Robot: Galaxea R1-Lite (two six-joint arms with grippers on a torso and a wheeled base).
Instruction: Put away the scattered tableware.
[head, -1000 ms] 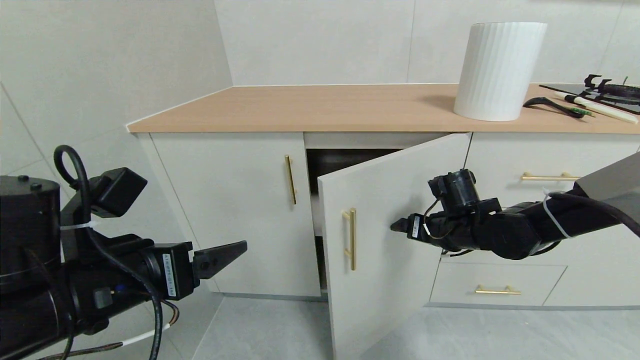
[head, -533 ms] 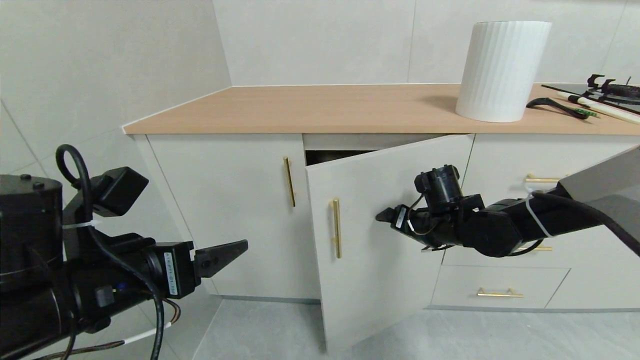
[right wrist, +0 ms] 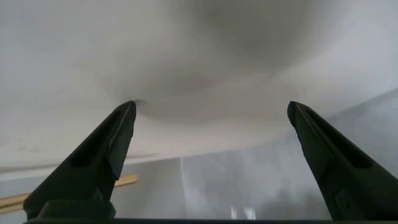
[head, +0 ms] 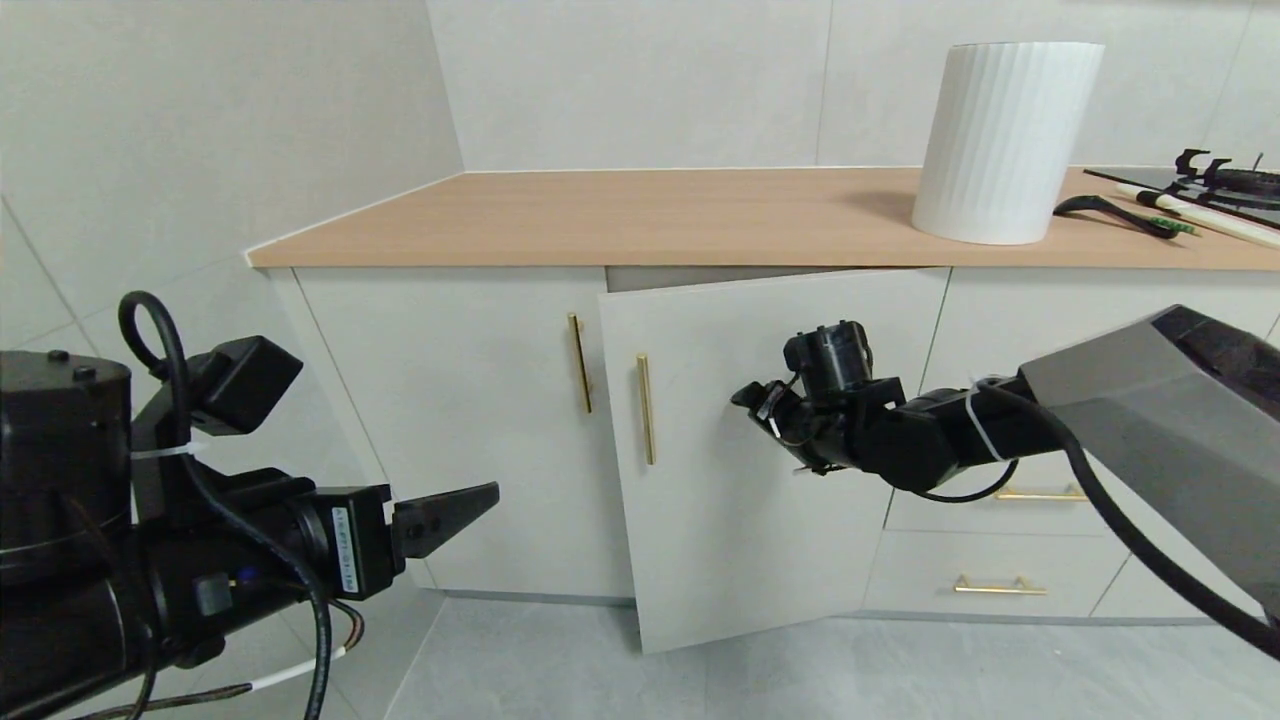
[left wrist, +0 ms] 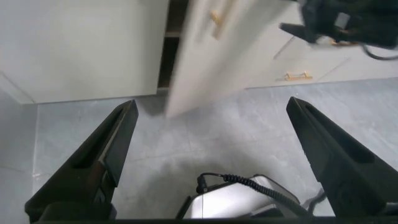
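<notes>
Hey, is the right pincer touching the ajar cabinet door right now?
Cannot tell. In the head view the right pincer overlaps the ajar cabinet door, hiding any gap; the right wrist view has the door close ahead, contact unclear.

The head camera looks forward and down at the counter [head: 620,215] and cabinet door [head: 730,540]. The left wrist camera faces the floor [left wrist: 249,143], sharing that door's lower corner; the right wrist camera sits close against its face.

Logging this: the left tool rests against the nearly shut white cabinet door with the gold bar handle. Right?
No: the head view shows the right tool against the nearly shut white cabinet door with the gold bar handle; the left tool hangs apart.
</notes>
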